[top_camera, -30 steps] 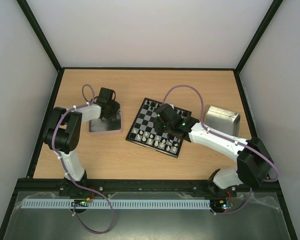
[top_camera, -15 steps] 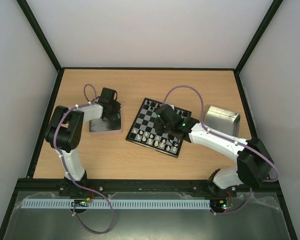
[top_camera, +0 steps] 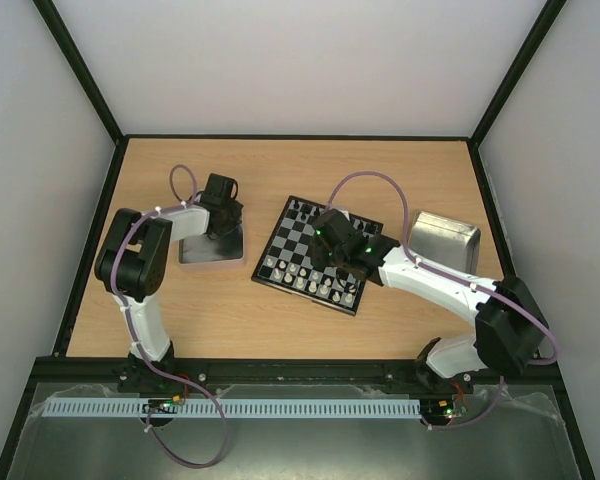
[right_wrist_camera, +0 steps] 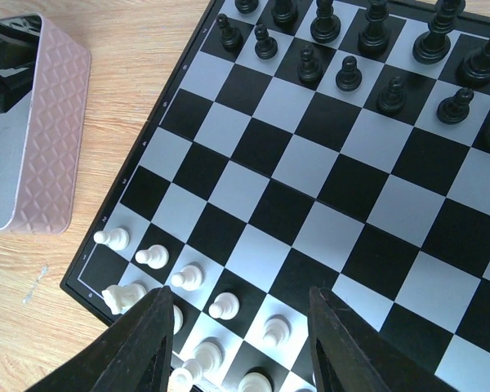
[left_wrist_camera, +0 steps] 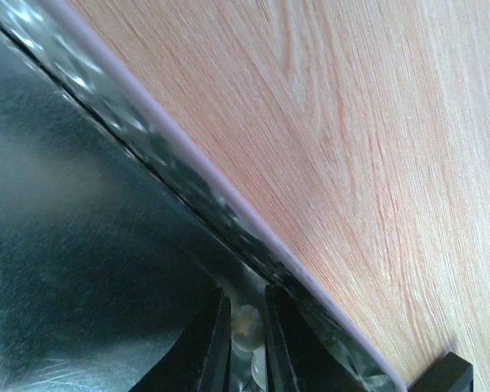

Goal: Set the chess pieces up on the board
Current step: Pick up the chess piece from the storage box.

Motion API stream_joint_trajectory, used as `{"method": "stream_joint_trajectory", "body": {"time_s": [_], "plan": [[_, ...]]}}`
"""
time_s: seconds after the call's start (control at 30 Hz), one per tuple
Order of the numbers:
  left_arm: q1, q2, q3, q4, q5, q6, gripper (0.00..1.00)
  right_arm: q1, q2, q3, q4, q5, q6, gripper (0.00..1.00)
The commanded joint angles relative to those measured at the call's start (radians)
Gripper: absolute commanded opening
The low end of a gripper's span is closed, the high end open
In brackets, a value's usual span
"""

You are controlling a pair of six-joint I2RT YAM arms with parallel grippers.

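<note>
Count-wise: one board [right_wrist_camera: 310, 188] is set askew mid-bench [top_camera: 230, 310], flanked by two trays, a pink left tray [top_camera: 205, 263] and a metal right tray [top_camera: 450, 245], with two arms bolted at the near edge. Chess pieces [right_wrist_camera: 151, 255] are lined up white along the near side and black along the far side, too many hidden for a sure tally. The left hand [left_wrist_camera: 247, 298] is clamped on one cream-white piece [left_wrist_camera: 246, 324] inside the left tray, the right hand [right_wrist_camera: 238, 296] is held over the board with fingers apart, and the light wood is boxed in by plain white walls [top_camera: 300, 60].
</note>
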State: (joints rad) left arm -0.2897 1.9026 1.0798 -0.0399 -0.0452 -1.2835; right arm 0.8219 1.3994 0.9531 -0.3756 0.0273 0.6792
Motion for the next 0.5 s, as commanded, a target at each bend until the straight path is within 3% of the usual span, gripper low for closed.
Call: {"method": "stream_joint_trajectory", "body": {"time_s": [0.0, 0.23, 0.47], "plan": [[-0.01, 0.011, 0.002, -0.062, -0.056, 0.019, 0.04, -0.004, -0.027, -0.007, 0.012, 0.03, 0.006, 0.44], [-0.014, -0.077, -0.044, -0.104, -0.131, 0.098, 0.02, -0.004, -0.036, -0.008, 0.017, 0.03, 0.005, 0.44], [-0.014, -0.189, -0.127, -0.1, -0.116, 0.202, 0.02, -0.004, -0.022, -0.013, 0.058, -0.011, -0.009, 0.44]]}}
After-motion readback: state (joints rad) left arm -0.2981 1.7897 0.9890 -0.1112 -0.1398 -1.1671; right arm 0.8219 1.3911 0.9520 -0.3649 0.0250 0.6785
